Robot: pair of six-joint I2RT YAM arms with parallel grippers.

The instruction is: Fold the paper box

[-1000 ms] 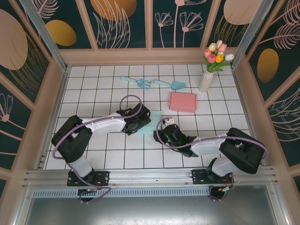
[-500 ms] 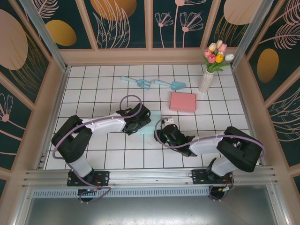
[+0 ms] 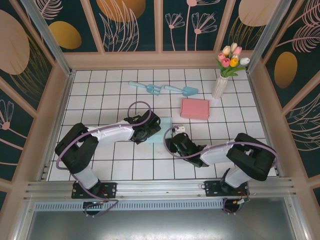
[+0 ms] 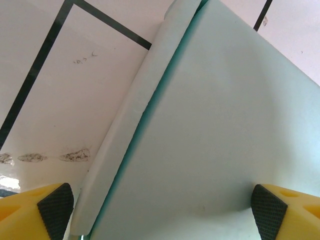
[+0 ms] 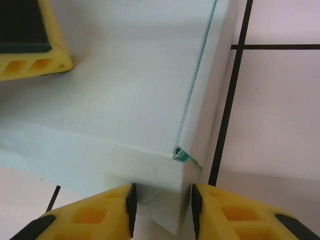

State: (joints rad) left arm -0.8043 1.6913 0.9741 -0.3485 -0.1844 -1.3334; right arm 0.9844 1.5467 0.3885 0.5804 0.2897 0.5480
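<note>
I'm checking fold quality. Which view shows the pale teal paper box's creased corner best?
Right wrist: the pale teal paper box is close up, its creased corner inside the right gripper. Left wrist shows its flat panel and side flap; top external, a small patch between the arms.

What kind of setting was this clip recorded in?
Probably a staged robot test cell dressed as a garden nook: a white black-lined tiled tabletop walled by dark floral panels, an aluminium rail at the near edge, and props like a white vase of tulips and pale blue toy garden tools.
</note>
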